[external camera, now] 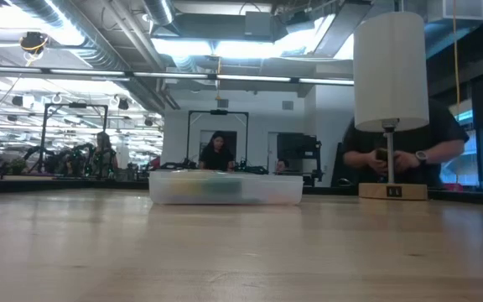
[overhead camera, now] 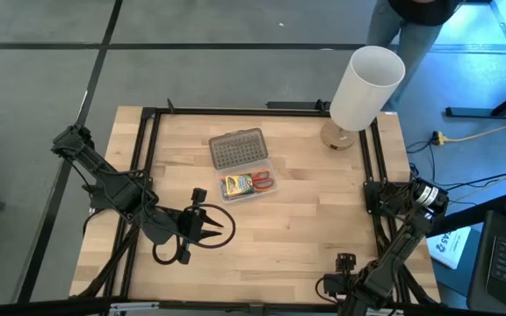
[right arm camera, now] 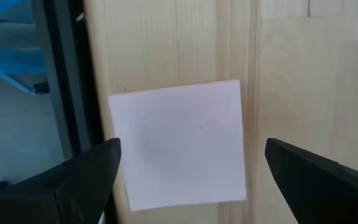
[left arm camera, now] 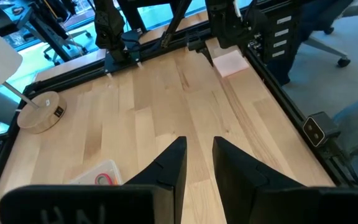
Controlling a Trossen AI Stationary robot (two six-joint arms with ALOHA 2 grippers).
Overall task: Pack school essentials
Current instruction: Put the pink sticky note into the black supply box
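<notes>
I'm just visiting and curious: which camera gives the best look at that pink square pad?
The right wrist view: the pink square pad fills it, lying flat between open fingers. The left wrist view shows it small, far off by the frame. The high and low views do not show it.

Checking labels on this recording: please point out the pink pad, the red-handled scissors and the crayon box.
pink pad (right arm camera: 179, 144): right wrist view, middle of its top face.
red-handled scissors (overhead camera: 262, 183): high view, on the red handles, inside the clear case.
crayon box (overhead camera: 234, 186): high view, middle of its green-and-yellow face, inside the case.

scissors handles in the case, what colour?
Red: the scissors lie in the clear case; best seen in the high view.
</notes>
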